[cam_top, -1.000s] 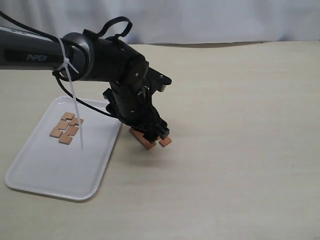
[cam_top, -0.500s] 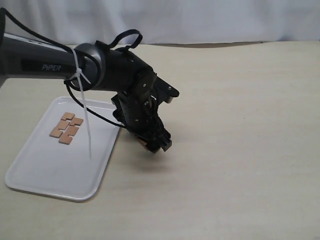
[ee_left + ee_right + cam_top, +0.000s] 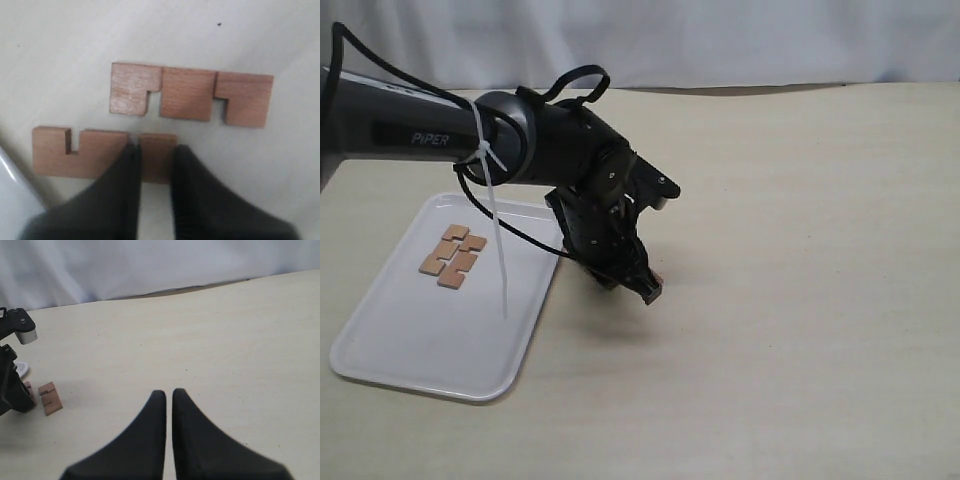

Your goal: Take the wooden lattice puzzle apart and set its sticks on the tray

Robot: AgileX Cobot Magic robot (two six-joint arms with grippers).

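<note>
The lattice puzzle is apart. Two reddish-brown notched sticks (image 3: pixel 451 256) lie side by side on the white tray (image 3: pixel 410 350). The other two lie flat on the table just right of the tray. In the left wrist view the farther stick (image 3: pixel 187 95) lies free. My left gripper (image 3: pixel 156 150) is closing on the end block of the nearer stick (image 3: pixel 95 152), with one finger (image 3: pixel 131 165) on each side. In the exterior view the left gripper (image 3: pixel 648 288) hides both sticks. My right gripper (image 3: pixel 168 392) is shut on nothing, hovering over bare table.
The left arm's black body (image 3: pixel 590 190) and its cable with a white zip tie (image 3: pixel 495 240) hang over the tray's right edge. The right wrist view shows two sticks (image 3: pixel 50 398) beside the left gripper (image 3: pixel 12 390). A white cloth backdrop (image 3: pixel 720 40) bounds the far side.
The left gripper has shifted slightly right and come down onto the two sticks on the table, which now hide beneath it. The sticks on the tray have not moved.
</note>
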